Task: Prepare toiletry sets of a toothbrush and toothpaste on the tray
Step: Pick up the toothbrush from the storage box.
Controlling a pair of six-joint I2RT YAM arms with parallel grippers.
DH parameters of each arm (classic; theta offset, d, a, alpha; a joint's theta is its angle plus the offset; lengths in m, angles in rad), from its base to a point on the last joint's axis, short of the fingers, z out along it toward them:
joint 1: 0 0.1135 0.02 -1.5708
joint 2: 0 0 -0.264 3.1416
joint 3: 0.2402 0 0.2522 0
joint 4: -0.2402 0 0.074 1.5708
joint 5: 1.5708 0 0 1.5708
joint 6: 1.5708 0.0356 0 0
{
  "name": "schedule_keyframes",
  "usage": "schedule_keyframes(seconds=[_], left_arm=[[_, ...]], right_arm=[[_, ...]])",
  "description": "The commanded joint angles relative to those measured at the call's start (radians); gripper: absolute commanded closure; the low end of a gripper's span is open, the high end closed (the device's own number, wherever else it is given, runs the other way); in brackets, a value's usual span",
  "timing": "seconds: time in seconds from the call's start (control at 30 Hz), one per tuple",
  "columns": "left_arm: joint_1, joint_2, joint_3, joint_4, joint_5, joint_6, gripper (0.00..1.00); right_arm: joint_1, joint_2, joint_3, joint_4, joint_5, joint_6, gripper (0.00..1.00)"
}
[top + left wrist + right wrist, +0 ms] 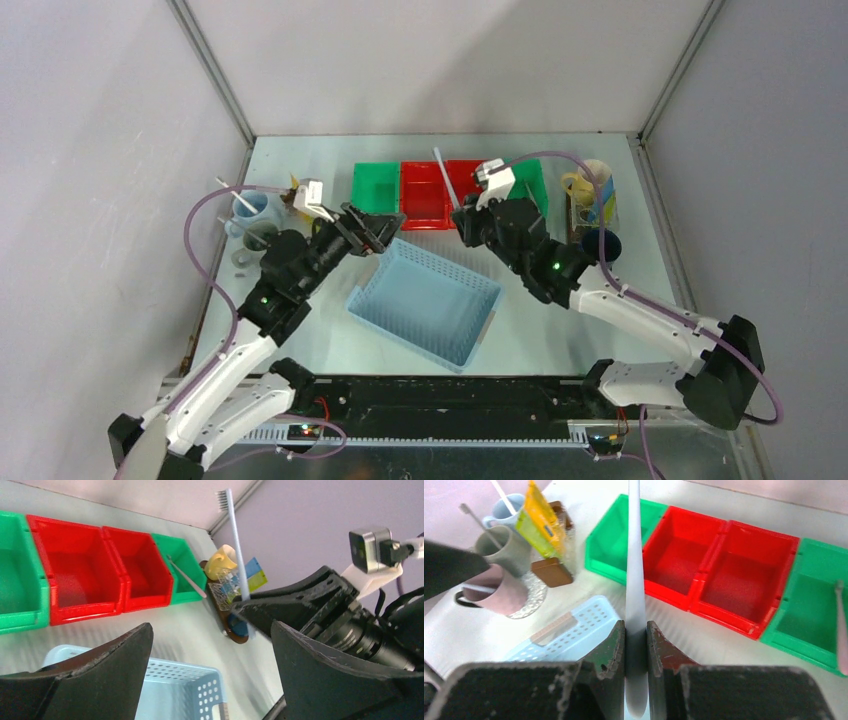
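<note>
My right gripper (636, 630) is shut on a thin white toothbrush (635, 570) and holds it upright above the bins (448, 182), bristles up (223, 499). My left gripper (211, 627) is open and empty over the blue basket's far corner (385, 225). A cream mug (590, 183) and a dark blue mug (602, 243) stand at the back right on the dark brown tray (238, 641), with blue and green tubes beside them. Pale blue (511, 507), grey (506, 550) and pink (499, 587) mugs stand at the back left, with a yellow tube (541, 520).
A light blue perforated basket (425, 300) lies mid-table. Green (375, 188), red (425, 195), red and green (532, 183) bins line the back. Another toothbrush (187, 577) leans in the right green bin. Grey walls close in the table.
</note>
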Motion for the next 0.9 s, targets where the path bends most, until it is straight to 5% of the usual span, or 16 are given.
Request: schedule_keyframes(seconds=[0.0, 0.4, 0.87], left_arm=[[-0.050, 0.040, 0.052, 0.128, -0.026, -0.071, 0.07], [-0.107, 0.130, 0.068, 0.181, -0.033, -0.106, 0.19], [-0.113, 0.151, 0.061, 0.222, 0.020, -0.148, 0.69]], right_arm=[[0.069, -0.048, -0.046, 0.175, 0.039, -0.034, 1.00], [0.188, -0.059, -0.095, 0.288, -0.023, -0.156, 1.00], [0.222, -0.050, -0.097, 0.305, -0.089, -0.246, 1.00]])
